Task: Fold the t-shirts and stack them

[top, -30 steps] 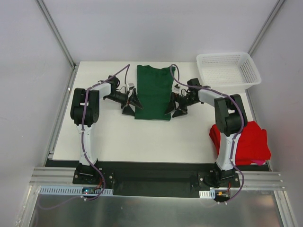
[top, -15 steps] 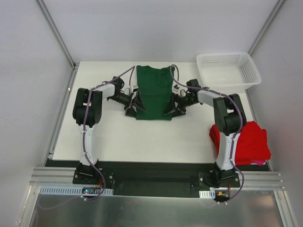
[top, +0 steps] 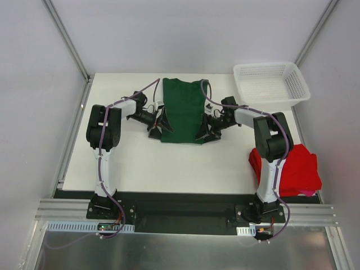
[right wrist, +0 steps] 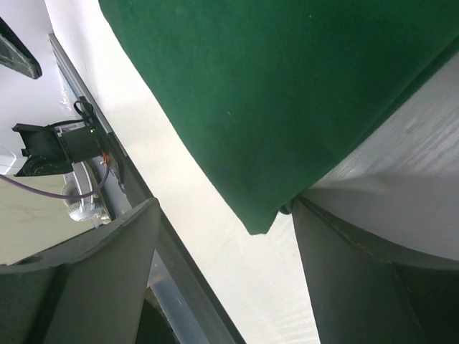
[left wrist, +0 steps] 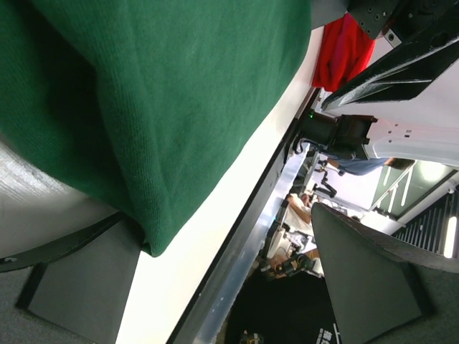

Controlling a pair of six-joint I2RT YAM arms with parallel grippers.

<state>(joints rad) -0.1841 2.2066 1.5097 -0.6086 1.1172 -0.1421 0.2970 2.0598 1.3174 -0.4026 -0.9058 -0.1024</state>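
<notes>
The dark green t-shirt (top: 181,109) lies flat as a narrow folded strip at the back middle of the table. My left gripper (top: 158,127) is at its near left corner and my right gripper (top: 205,129) at its near right corner. Both are open. In the left wrist view the green cloth (left wrist: 165,93) drapes over one finger (left wrist: 72,279), with its corner between the jaws. In the right wrist view the green cloth (right wrist: 287,86) ends in a corner beside one finger (right wrist: 358,287). The red t-shirt (top: 289,167) lies bunched at the table's right near edge.
A white mesh basket (top: 271,83) stands at the back right corner. Metal frame posts rise at both back corners. The black rail with the arm bases runs along the near edge. The red shirt (left wrist: 343,50) also shows in the left wrist view.
Both grippers have stayed close to the green shirt's near corners. The right jaws have narrowed slightly. The shirts have not moved.
</notes>
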